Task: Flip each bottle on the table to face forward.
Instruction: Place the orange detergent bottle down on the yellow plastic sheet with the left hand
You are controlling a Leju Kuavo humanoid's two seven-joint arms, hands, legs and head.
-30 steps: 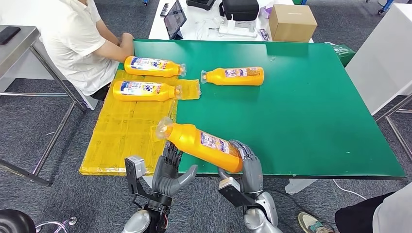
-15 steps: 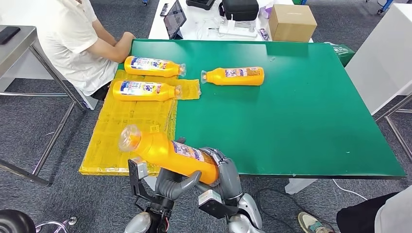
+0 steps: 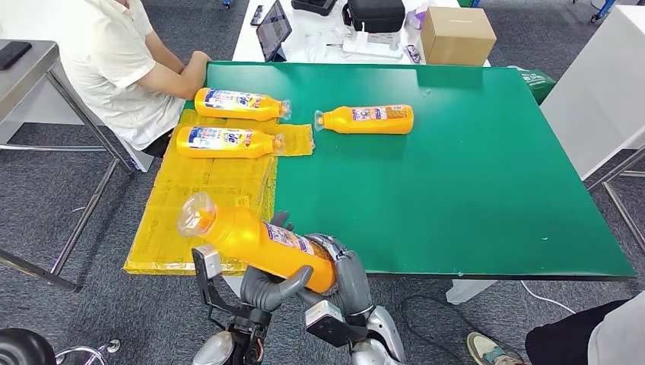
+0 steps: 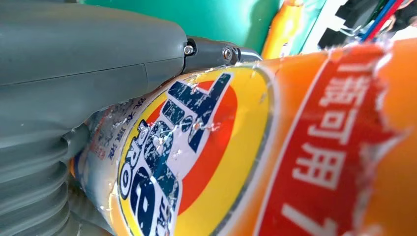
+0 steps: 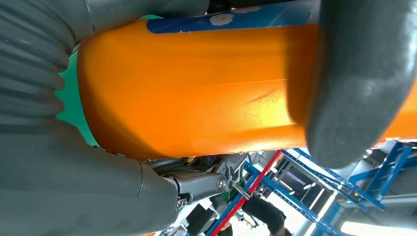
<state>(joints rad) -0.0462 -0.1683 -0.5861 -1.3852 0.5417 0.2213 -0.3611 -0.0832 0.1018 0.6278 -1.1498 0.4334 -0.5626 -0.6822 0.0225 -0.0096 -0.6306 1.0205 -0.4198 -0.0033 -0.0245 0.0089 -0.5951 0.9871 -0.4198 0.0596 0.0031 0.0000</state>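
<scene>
Held bottle (image 3: pixel 262 242): orange, lying tilted above the table's near-left corner, cap end raised toward the left, base toward the right; in the left wrist view its label (image 4: pixel 196 152) faces the camera.
Left hand (image 3: pixel 275 283): under the bottle's middle, thumb reaching up along its near side, fingers behind it; it grips the bottle.
Right hand (image 3: pixel 346 272): wrapped around the bottle's base end, grasping it; the right wrist view shows a thick thumb (image 5: pixel 361 73) lying across the orange body.
Far bottles: two (image 3: pixel 242 104) (image 3: pixel 228 142) lie on their sides at the left, caps to the right, blue-and-white labels up; a third (image 3: pixel 366 119) lies further right on the bare green, cap to the left.
Table (image 3: pixel 471 175): green top; a yellow sheet (image 3: pixel 194 205) covers its left strip.
Person (image 3: pixel 122 61): seated at the far-left corner in a white shirt, forearm resting on the table edge.
Background: a cardboard box (image 3: pixel 456 34) and a tablet (image 3: pixel 274 29) on a white desk behind.
</scene>
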